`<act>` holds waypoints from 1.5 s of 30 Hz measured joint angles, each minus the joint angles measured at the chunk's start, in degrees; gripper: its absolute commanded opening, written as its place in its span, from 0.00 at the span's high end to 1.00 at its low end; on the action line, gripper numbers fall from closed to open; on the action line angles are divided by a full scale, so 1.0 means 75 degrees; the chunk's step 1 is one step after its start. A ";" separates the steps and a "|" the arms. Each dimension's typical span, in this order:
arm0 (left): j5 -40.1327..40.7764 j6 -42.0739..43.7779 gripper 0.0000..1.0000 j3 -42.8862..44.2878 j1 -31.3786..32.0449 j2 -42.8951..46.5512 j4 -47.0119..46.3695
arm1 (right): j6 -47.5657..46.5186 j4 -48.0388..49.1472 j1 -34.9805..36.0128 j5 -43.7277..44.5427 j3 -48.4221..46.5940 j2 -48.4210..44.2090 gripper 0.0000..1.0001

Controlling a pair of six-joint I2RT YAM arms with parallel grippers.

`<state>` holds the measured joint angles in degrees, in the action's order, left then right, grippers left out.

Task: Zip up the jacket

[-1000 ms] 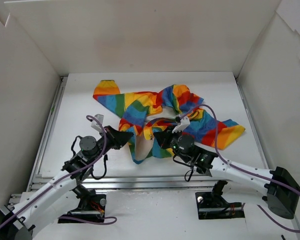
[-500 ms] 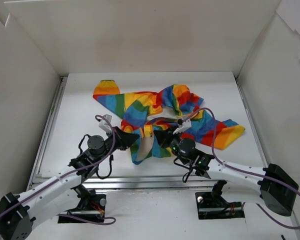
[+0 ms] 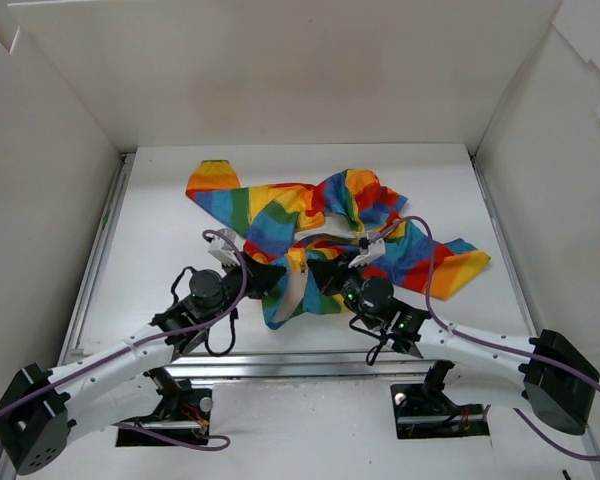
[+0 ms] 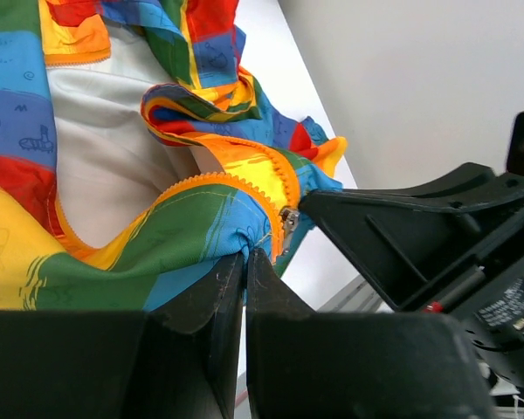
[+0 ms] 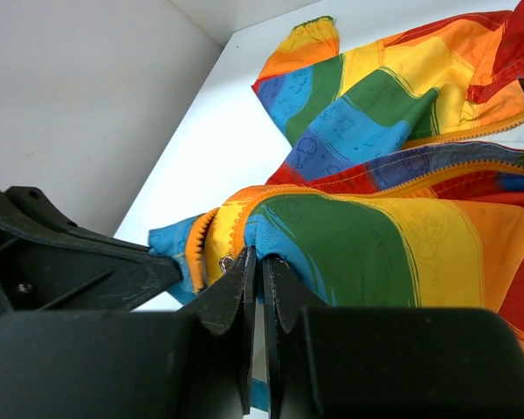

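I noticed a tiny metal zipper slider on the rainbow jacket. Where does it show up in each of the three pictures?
Top external: tiny but visible, where the left gripper and right gripper meet on the jacket.
Left wrist: zipper slider at centre, just above the shut jaws.
Right wrist: left of centre, beside the shut jaws.
Shared landmark: orange zipper teeth, in both wrist views.

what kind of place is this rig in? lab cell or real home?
Likely a lab test cell: plain white panels wall in a white table, left arm and right arm are bolted at its near edge, and a rainbow jacket lies on it.
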<state>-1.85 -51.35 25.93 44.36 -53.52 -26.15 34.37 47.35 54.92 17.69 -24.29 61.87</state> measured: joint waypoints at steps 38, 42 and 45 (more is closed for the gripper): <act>0.1020 0.0635 1.00 -0.0003 0.0545 -0.0635 -0.1189 | 0.0746 -0.0784 0.0041 0.0000 0.0023 -0.0411 1.00; 0.0988 0.0688 1.00 -0.0003 0.0545 -0.0644 -0.1183 | 0.0664 -0.0868 0.0041 0.0000 -0.0041 -0.0420 1.00; 0.0933 0.0729 1.00 -0.0003 0.0545 -0.0662 -0.1180 | 0.0618 -0.0880 0.0041 0.0000 -0.0061 -0.0437 1.00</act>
<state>5.15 -45.89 25.91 48.45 -58.48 -35.00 39.00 40.75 55.22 17.69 -24.75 58.59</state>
